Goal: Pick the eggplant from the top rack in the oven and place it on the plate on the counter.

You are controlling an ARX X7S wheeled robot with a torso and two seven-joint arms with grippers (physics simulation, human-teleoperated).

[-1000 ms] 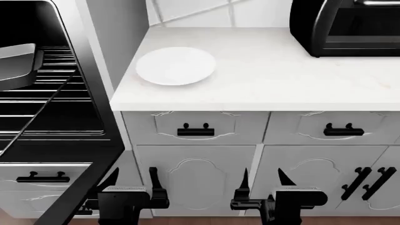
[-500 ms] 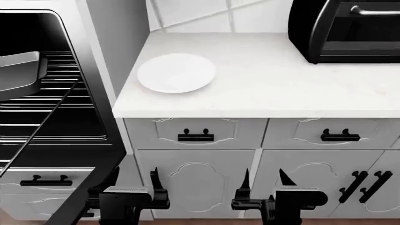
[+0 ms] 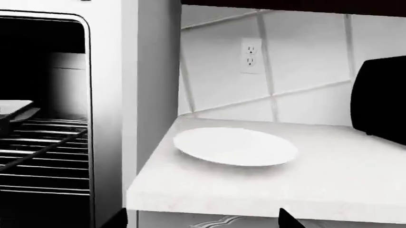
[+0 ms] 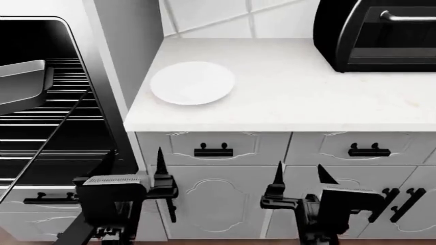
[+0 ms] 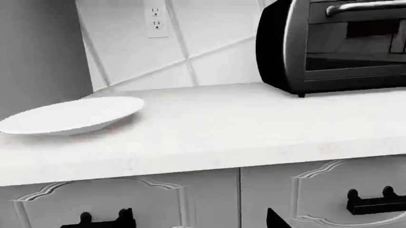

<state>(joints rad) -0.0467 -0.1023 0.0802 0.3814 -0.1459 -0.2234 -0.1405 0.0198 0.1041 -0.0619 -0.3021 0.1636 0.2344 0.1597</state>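
Observation:
The eggplant is not in view. The black oven (image 4: 41,127) stands open at the left, and only its right part shows. Its top rack (image 4: 71,76) of silvery bars carries a grey tray (image 4: 20,84). The white plate (image 4: 192,82) lies empty on the white counter (image 4: 307,97), near the counter's left end; it also shows in the left wrist view (image 3: 236,146) and the right wrist view (image 5: 73,115). My left gripper (image 4: 134,161) is open and empty, low in front of the cabinet beside the oven door. My right gripper (image 4: 299,173) is open and empty in front of the cabinets.
The black oven door (image 4: 102,107) sticks out between the oven and the cabinets, close to my left gripper. A small black countertop appliance (image 4: 374,35) stands at the counter's back right. Grey cabinets with black handles (image 4: 213,150) lie below the counter edge.
Both grippers have risen and now stand higher in front of the cabinets. The head view has shifted slightly, so the counter and plate sit lower in it.

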